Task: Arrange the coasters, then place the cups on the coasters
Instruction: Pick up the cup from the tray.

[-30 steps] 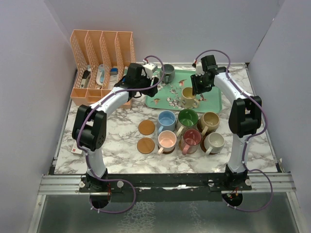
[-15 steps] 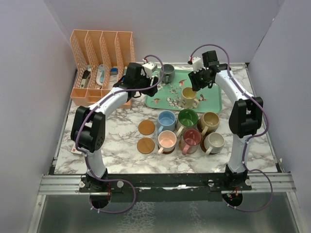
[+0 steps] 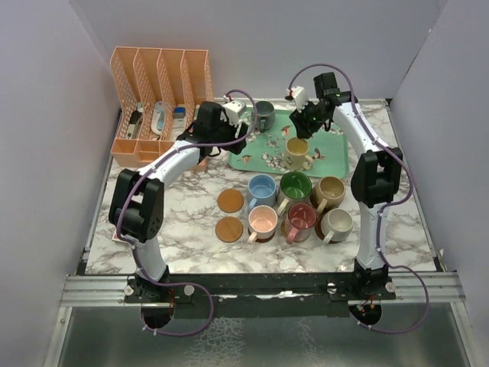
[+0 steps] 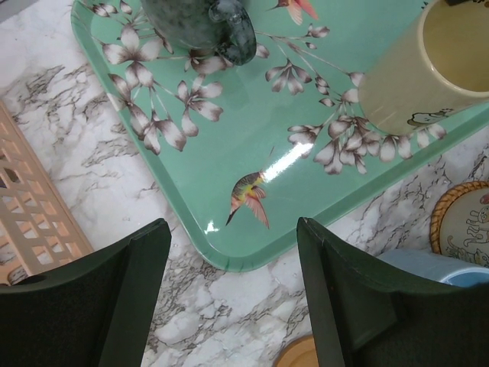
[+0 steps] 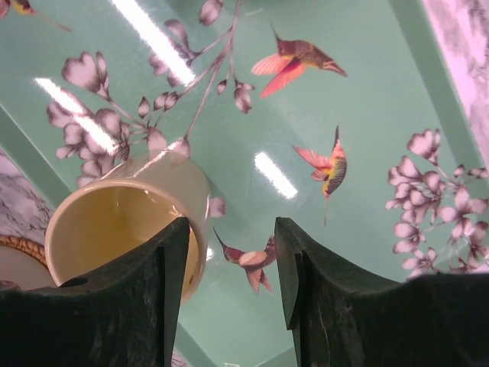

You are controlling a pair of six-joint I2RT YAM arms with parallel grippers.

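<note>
Two bare orange-tan coasters [image 3: 230,201] [image 3: 228,228] lie left of six cups standing in two rows: blue [image 3: 262,188], green [image 3: 295,186], tan [image 3: 331,189], pink [image 3: 263,221], dark red [image 3: 301,218] and cream-white [image 3: 336,222]. A yellow cup [image 3: 296,153] [image 5: 122,222] and a grey cup [image 3: 263,115] [image 4: 199,23] stand on the teal tray [image 3: 336,157]. My left gripper [image 3: 233,136] [image 4: 233,306] hovers open over the tray's near-left corner [image 4: 229,245]. My right gripper [image 3: 302,126] [image 5: 229,290] hangs open above the tray, the yellow cup just beside its left finger, nothing between the fingers.
An orange slotted rack [image 3: 160,84] [image 4: 30,199] holding small items stands at the back left, close to the left arm. Grey walls close in the table on three sides. The blue cup [image 4: 451,267] and a patterned coaster [image 4: 462,225] sit right of my left gripper.
My right gripper has drawn back and to the left, away from the yellow cup, and its jaws have widened. The yellow cup stays on the tray. The left arm has hardly moved.
</note>
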